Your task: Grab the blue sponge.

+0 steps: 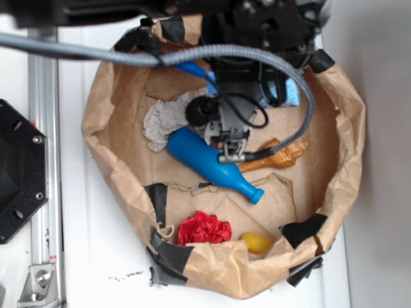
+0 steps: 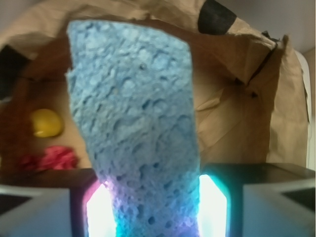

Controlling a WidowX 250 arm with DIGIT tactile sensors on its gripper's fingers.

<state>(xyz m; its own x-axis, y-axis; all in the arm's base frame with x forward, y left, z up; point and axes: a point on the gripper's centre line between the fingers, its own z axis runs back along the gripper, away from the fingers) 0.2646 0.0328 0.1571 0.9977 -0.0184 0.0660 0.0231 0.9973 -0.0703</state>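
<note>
The blue sponge (image 2: 136,123) fills the middle of the wrist view, a porous light-blue block standing up between my two lit fingers and pinched narrower where they press it. My gripper (image 2: 155,200) is shut on its lower end. In the exterior view a light-blue piece of the sponge (image 1: 292,93) shows at the right of the arm, over the back of the paper basin. The gripper itself (image 1: 273,90) is mostly hidden there under the arm and cables.
A brown paper basin (image 1: 350,128) with black tape holds a glossy blue bottle pin (image 1: 212,165), a wooden piece (image 1: 276,156), a grey cloth (image 1: 164,119), a red crumpled thing (image 1: 204,229) and a yellow object (image 1: 256,242).
</note>
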